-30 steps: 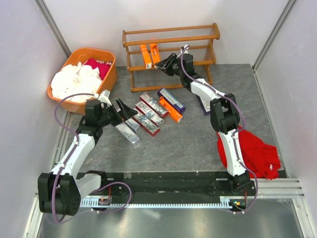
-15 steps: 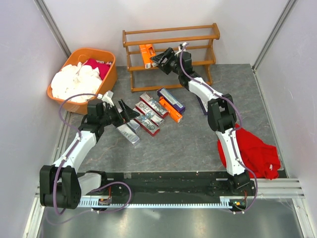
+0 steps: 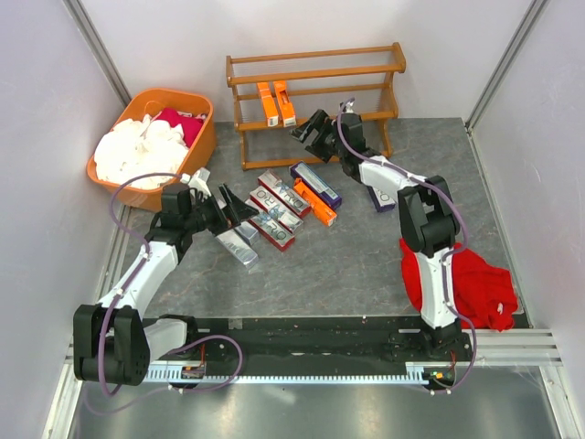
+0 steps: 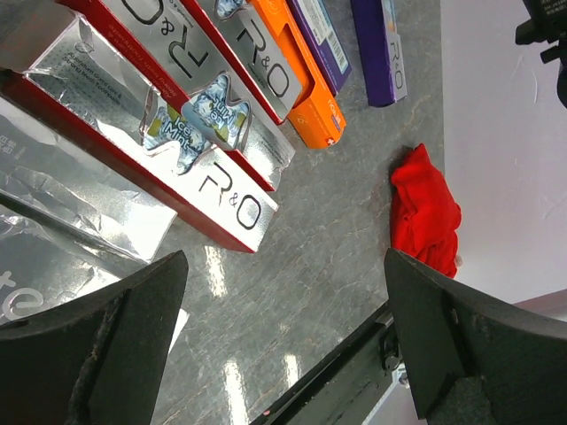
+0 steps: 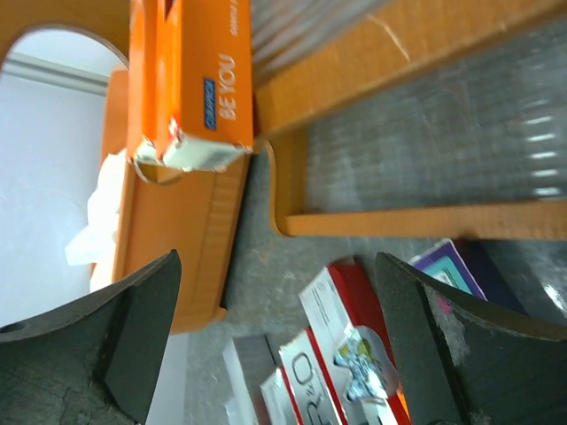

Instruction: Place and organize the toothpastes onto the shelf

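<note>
Left fingers (image 4: 97, 354) are spread and empty over the red-and-silver toothpastes (image 4: 177, 133) lying on the table (image 4: 328, 239). Farther off, the right fingers (image 5: 97, 328) are parted and empty. Just beyond them, two orange cartons (image 3: 275, 102) sit on the shelf (image 3: 315, 73). Most, I judge, remain unshelved.

- left arm (image 3: 137, 274): rises from the near-left base, white link angling forward and to the right, wrist turned right
- left gripper (image 3: 230, 207): low, pointing right and slightly down, jaws spread wide; wrist view has its fingers (image 4: 97, 354) out at the bottom corners
- right arm (image 3: 425, 229): stretched far forward from the near-right base, forearm angling left toward the back
- right gripper (image 3: 309, 130): raised, pointing left, jaws wide apart; fingers (image 5: 115, 345) at either side of its wrist view
</note>
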Available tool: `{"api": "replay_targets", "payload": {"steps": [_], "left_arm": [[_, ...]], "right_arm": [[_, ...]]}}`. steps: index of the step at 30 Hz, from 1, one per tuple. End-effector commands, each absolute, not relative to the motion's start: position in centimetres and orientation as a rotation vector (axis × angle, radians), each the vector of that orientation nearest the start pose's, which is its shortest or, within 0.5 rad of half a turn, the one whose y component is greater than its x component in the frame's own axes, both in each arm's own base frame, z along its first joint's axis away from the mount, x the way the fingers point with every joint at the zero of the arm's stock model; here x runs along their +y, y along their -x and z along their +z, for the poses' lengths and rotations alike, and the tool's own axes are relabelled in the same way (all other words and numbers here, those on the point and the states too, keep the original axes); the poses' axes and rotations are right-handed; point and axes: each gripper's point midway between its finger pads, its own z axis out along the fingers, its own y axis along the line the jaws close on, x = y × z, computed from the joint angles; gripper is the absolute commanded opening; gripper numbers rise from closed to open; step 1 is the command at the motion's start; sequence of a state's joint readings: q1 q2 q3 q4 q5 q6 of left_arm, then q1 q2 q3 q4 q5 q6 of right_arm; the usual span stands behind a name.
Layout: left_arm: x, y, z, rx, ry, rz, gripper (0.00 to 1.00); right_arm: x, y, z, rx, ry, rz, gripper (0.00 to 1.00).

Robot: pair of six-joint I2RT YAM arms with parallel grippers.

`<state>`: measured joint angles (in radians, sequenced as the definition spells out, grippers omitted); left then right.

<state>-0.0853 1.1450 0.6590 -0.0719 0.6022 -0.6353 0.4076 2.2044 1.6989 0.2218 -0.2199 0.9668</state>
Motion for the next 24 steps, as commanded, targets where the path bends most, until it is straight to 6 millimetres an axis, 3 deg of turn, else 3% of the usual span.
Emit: {"api": "replay_targets", "payload": {"steps": [1, 2, 3, 4, 5, 6, 7, 8, 9, 10, 11, 12, 13, 14, 15, 16, 18, 19, 24], "left_arm": [[-14.9, -30.0, 16.0, 2.161, 0.176, -1.072, 1.0], [-14.9, -29.9, 15.9, 2.163, 0.175, -1.078, 1.0], [-14.9, -29.9, 16.0, 2.16, 0.176, -1.077, 1.0], [-14.9, -29.9, 16.0, 2.157, 0.174, -1.075, 1.0], [-14.9, -29.8, 15.9, 2.16, 0.173, -1.075, 1.0], [-14.9, -29.8, 15.9, 2.161, 0.175, -1.074, 1.0], [-14.8, -29.8, 15.8, 2.161, 0.174, -1.071, 1.0], [-14.9, -29.8, 15.7, 2.162, 0.174, -1.073, 1.0], [-14.9, -29.8, 15.7, 2.164, 0.173, -1.075, 1.0], [-14.9, -29.8, 15.5, 2.169, 0.175, -1.074, 1.0], [-14.9, -29.8, 15.5, 2.171, 0.175, -1.076, 1.0], [-14.9, -29.8, 15.4, 2.171, 0.175, -1.076, 1.0], [-14.9, -29.8, 15.3, 2.172, 0.176, -1.076, 1.0], [-14.9, -29.8, 15.3, 2.175, 0.176, -1.078, 1.0], [-14.9, -29.9, 15.2, 2.174, 0.177, -1.078, 1.0], [-14.9, -29.9, 15.2, 2.176, 0.177, -1.08, 1.0], [-14.9, -29.9, 14.9, 2.179, 0.185, -1.081, 1.0], [-15.0, -29.9, 15.0, 2.176, 0.182, -1.087, 1.0], [-15.3, -30.0, 15.1, 2.168, 0.185, -1.119, 1.0]], "right_arm": [[31.1, -54.7, 21.7, 1.891, -0.285, 1.097, 0.98], [31.0, -54.1, 21.3, 1.906, -0.279, 1.086, 0.98], [30.6, -53.3, 22.5, 1.888, -0.267, 1.083, 0.98], [29.8, -52.4, 20.4, 1.925, -0.268, 1.04, 0.98], [29.3, -51.7, 21.3, 1.916, -0.253, 1.02, 0.98], [28.8, -51.1, 20.8, 1.931, -0.245, 0.993, 0.98], [27.8, -50.1, 18.6, 1.982, -0.234, 0.924, 0.98], [27.1, -49.3, 19.4, 1.974, -0.222, 0.9, 0.98], [26.6, -48.6, 19.0, 1.987, -0.217, 0.872, 0.98], [25.5, -47.5, 16.8, 2.035, -0.206, 0.803, 0.98], [24.9, -46.7, 17.4, 2.027, -0.196, 0.773, 0.98], [24.5, -46.0, 16.8, 2.045, -0.182, 0.74, 0.98], [23.8, -44.6, 14.9, 2.098, -0.179, 0.697, 0.98], [23.1, -44.0, 15.0, 2.095, -0.155, 0.655, 0.98], [23.0, -43.2, 14.6, 2.108, -0.141, 0.634, 0.98], [22.4, -41.7, 12.8, 2.153, -0.135, 0.61, 0.98], [22.2, -40.3, 12.5, 2.158, -0.107, 0.569, 0.98], [21.8, -39.2, 11.0, 2.193, -0.094, 0.539, 0.97], [21.7, -36.9, 7.8, 2.254, -0.055, 0.497, 0.95]]}}
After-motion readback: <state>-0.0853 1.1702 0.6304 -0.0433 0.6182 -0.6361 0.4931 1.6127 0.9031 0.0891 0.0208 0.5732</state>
